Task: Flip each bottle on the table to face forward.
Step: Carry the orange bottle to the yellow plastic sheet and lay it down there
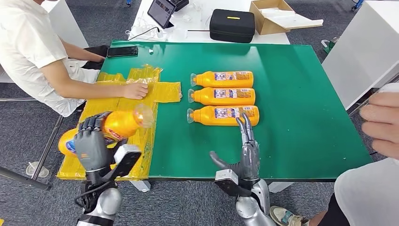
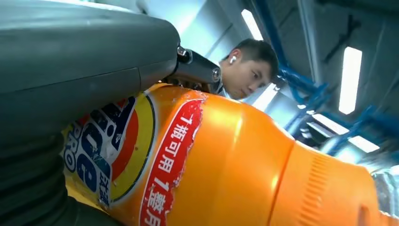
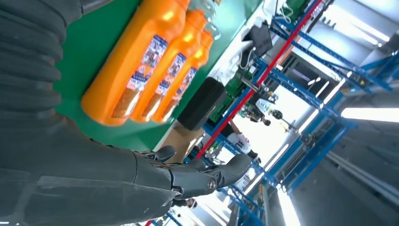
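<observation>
Three orange bottles lie side by side on the green table (image 1: 301,94), clear caps to the left: the far one (image 1: 222,78), the middle one (image 1: 221,96) and the near one (image 1: 223,115); in the right wrist view they show as a row (image 3: 141,70). My left hand (image 1: 91,143) grips a fourth orange bottle (image 1: 120,123) lifted above the yellow plastic sheet (image 1: 136,101); its label (image 2: 117,146) faces the left wrist camera. My right hand (image 1: 244,150) is open, fingers straight, its fingertips (image 1: 244,123) raised well above the bottles.
A seated person rests a hand (image 1: 135,90) on the yellow sheet at the left. Another person's hand (image 1: 381,122) is at the right edge. A phone (image 1: 122,51) lies at the table's far left corner. A black case (image 1: 232,24) and cardboard box (image 1: 275,16) sit beyond.
</observation>
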Available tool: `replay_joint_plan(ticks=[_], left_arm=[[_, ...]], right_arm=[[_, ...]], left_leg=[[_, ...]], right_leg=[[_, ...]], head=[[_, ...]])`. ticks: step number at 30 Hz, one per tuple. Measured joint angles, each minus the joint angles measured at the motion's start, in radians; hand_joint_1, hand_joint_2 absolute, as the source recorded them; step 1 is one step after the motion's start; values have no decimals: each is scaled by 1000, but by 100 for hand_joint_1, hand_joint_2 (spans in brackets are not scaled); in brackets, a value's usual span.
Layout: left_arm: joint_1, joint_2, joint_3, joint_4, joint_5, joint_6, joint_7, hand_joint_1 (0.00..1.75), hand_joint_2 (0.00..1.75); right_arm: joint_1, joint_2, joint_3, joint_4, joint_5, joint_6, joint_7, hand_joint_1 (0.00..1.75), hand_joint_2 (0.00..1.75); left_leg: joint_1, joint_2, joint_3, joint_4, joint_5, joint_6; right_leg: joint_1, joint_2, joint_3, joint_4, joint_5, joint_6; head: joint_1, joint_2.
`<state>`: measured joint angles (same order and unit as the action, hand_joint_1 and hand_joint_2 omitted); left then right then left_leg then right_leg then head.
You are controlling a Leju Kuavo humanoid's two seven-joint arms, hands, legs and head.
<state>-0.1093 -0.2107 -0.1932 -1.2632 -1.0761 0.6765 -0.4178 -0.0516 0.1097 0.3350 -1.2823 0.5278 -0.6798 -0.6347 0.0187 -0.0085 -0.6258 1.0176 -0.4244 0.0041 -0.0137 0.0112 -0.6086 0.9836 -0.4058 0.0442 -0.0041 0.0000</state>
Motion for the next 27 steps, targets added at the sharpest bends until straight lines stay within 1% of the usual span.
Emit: replay_joint_plan(ticks=[1,2,4,5,7,9,12,14,15,18,19,21,24,27], left_arm=[[-18,4,4,36,-58,-9,59,175,175],[-37,9,3,74,-78,-24,112,175,175],[-74,21,-11,148,-66,-75,193,175,175],[-92,28,-21,184,-59,-104,219,175,175],[-128,43,-46,247,-49,-150,248,175,175],[-156,55,-66,296,-44,-172,261,175,175],[-182,66,-82,339,-42,-188,268,175,175],[-200,74,-94,365,-42,-224,277,171,175],[-212,79,-103,383,-40,-259,283,144,175],[-257,97,-134,455,-35,-352,287,24,175],[-273,102,-144,481,-36,-371,284,8,175],[-304,112,-167,529,-44,-405,275,1,175],[-336,125,-203,585,-55,-453,257,0,175],[-368,136,-236,626,-49,-524,234,0,175]], right_arm=[[1,0,-3,-6,-1,10,0,0,175],[2,1,-4,-11,-1,20,0,0,175],[4,4,-5,-18,0,38,0,0,175],[4,6,-5,-19,0,45,0,0,175],[4,10,-4,-20,0,53,0,0,175],[4,14,-3,-20,-1,57,0,0,175],[4,16,-3,-20,-1,62,0,0,175],[3,17,-2,-20,-5,71,-2,0,175],[2,18,-1,-20,-9,78,-5,0,175],[-6,25,6,-17,-22,99,-13,0,175],[-9,27,9,-14,-26,103,-16,0,175],[-14,31,13,-7,-35,107,-23,0,175],[-18,36,17,8,-48,108,-34,0,175],[-23,41,20,28,-62,109,-46,0,175]], left_leg=[[0,0,0,0,0,0],[0,0,0,0,0,0],[0,0,0,0,1,-1],[0,0,0,0,1,-1],[0,0,0,0,1,-1],[0,0,-1,0,1,-1],[0,0,-1,0,1,-1],[0,-1,-1,0,1,-1],[0,-1,-1,0,1,-1],[0,-1,-2,0,1,-1],[0,-1,-2,0,2,-1],[0,-1,-2,0,2,-1],[0,-1,-2,0,2,-1],[0,-1,-2,0,2,-1]], right_leg=[[0,0,0,0,0,0],[0,0,0,0,0,0],[0,0,0,0,0,0],[0,0,0,0,0,0],[0,0,0,1,0,0],[0,0,0,1,0,0],[0,0,-1,1,0,0],[0,0,0,1,0,0],[0,0,-1,1,0,0],[0,0,-1,1,0,0],[0,0,-1,1,0,0],[0,0,-1,1,0,0],[0,0,-1,1,0,0],[0,0,-1,1,0,0]], head=[[0,0],[0,0],[0,0],[0,0],[0,0],[0,0],[0,0],[0,0],[0,0],[0,0],[0,0],[0,0],[0,0],[0,0]])
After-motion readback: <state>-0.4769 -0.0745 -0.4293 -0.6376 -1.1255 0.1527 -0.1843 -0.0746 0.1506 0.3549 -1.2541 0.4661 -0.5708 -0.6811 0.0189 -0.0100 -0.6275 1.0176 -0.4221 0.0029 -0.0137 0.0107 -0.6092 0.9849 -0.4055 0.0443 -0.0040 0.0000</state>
